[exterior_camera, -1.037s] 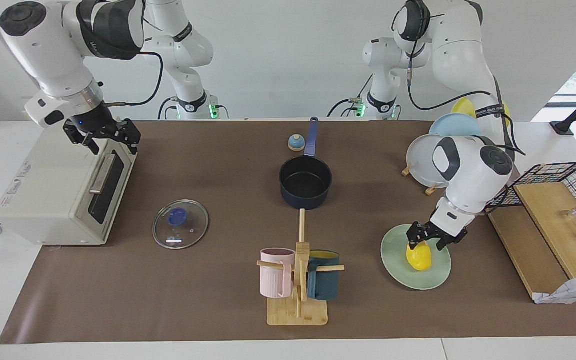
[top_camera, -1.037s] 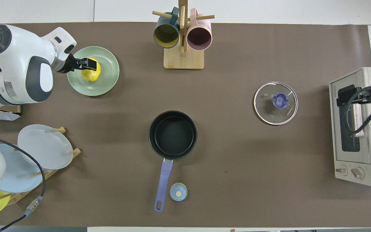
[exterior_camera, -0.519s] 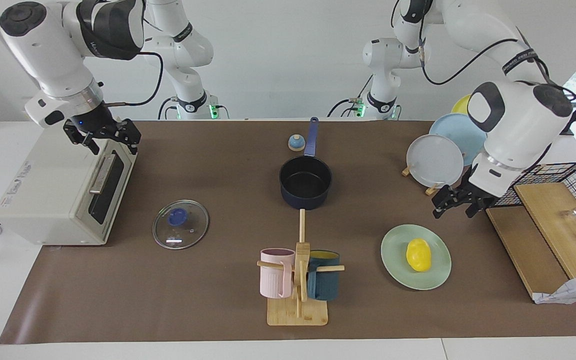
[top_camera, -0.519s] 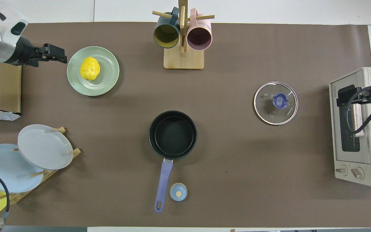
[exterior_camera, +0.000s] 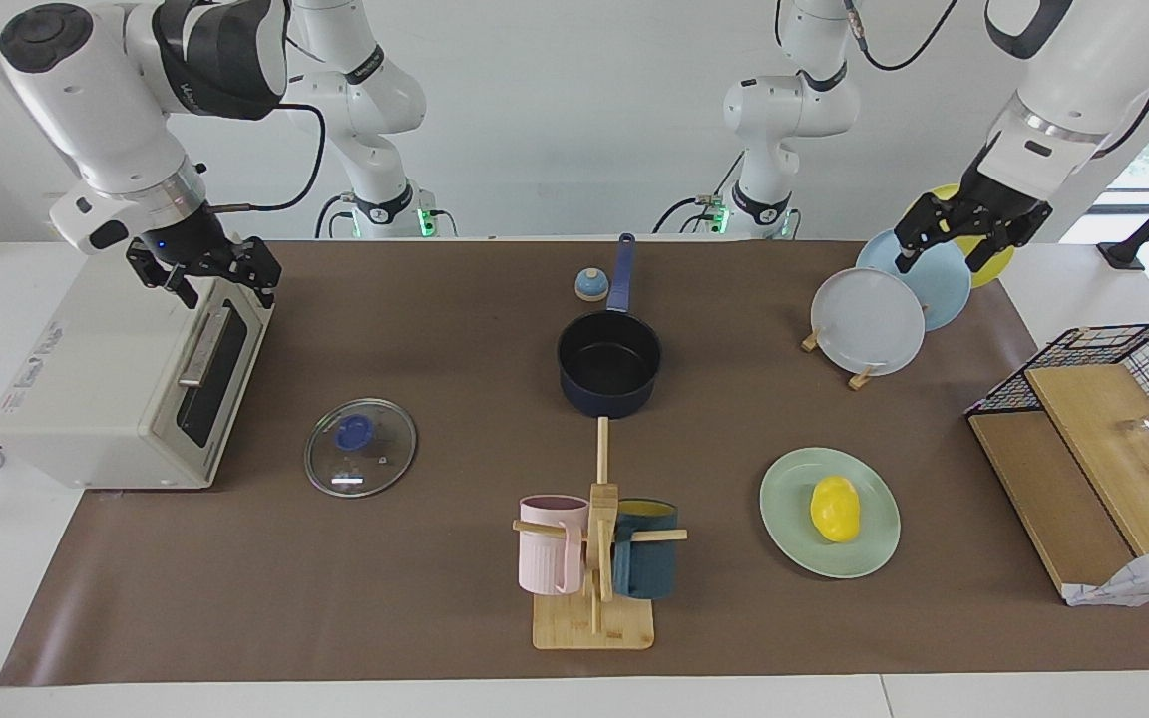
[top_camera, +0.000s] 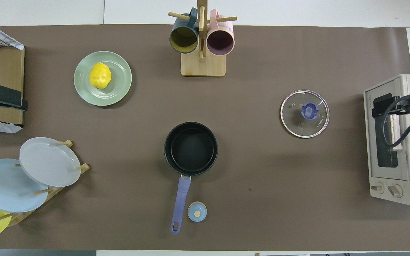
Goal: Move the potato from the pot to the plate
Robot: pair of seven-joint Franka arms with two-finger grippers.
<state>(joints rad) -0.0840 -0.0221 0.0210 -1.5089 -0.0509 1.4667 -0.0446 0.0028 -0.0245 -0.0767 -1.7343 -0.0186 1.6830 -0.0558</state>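
The potato (exterior_camera: pixel 835 508) lies on the plate (exterior_camera: pixel 794 543), unchanged from the earlier frames, with nothing touching it. The pot (exterior_camera: pixel 609 364) stands empty mid-table, nearer the robots than the plate.

The left gripper (exterior_camera: pixel 968 231), jaws wide and holding nothing, has risen from the potato over the last second and now hangs high over the table between the plate and the dish rack (exterior_camera: pixel 859 377); the plate and potato are well apart from it, below.

The right gripper (exterior_camera: pixel 205 271), jaws wide and empty, waits over the toaster oven (exterior_camera: pixel 116 379) as before, well apart from pot and plate.
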